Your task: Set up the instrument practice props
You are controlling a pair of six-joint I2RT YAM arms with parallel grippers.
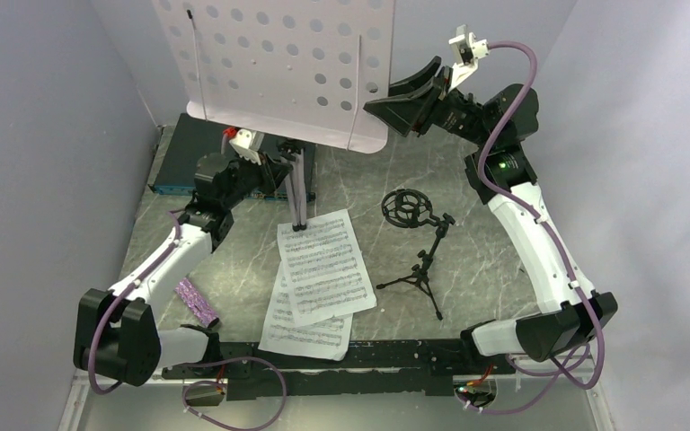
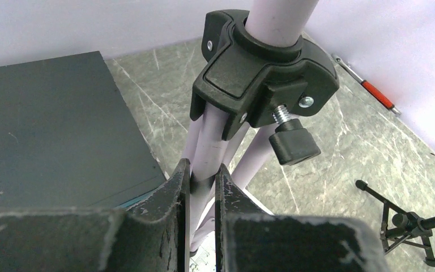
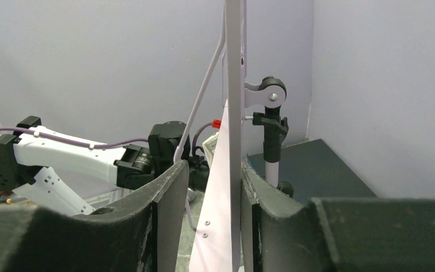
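The pale lilac perforated music stand (image 1: 278,63) stands upright at the back of the table. My left gripper (image 1: 283,171) is shut on one of its lilac legs (image 2: 209,147), just below the black hub (image 2: 260,73); in the left wrist view, the left gripper (image 2: 202,178) pinches the tube. My right gripper (image 1: 395,103) is open around the plate's right edge (image 3: 233,85). One finger lies against the plate and the other stands apart from it. Two sheet-music pages (image 1: 326,265) lie overlapped mid-table. The black mic stand (image 1: 422,269) stands to their right. The glittery purple microphone (image 1: 196,303) lies near the left arm.
A flat dark box (image 1: 184,153) with a blue front edge lies at the back left, behind the stand's legs. A red-handled tool (image 2: 374,90) lies along the right wall. Grey walls close in on both sides.
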